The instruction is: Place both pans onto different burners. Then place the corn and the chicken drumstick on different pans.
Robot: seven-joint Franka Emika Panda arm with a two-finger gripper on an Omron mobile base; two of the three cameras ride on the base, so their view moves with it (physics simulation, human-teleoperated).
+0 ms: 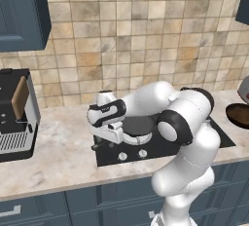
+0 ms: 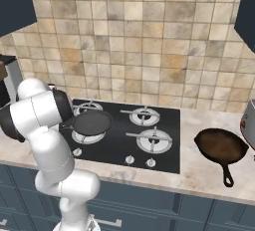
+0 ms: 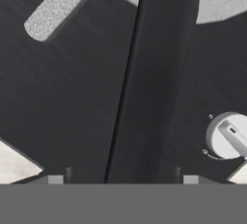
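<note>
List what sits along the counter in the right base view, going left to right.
Robot arm → dark pan on the front-left burner → front-right burner → reddish-brown pan on the counter.

Marble table [image 2: 209, 175] carrying a black cooktop [image 2: 167, 140] set near its front edge; a reddish-brown pan [image 2: 220, 146] toward the right end; a coffee machine [image 1: 14, 118] at the left end.

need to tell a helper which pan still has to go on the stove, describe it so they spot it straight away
Look right of the black cooktop, on the beige stone counter. The reddish-brown pan lies there, black handle toward the front edge. Unlike the dark grey pan on the front left burner, it sits off the cooktop.
</note>
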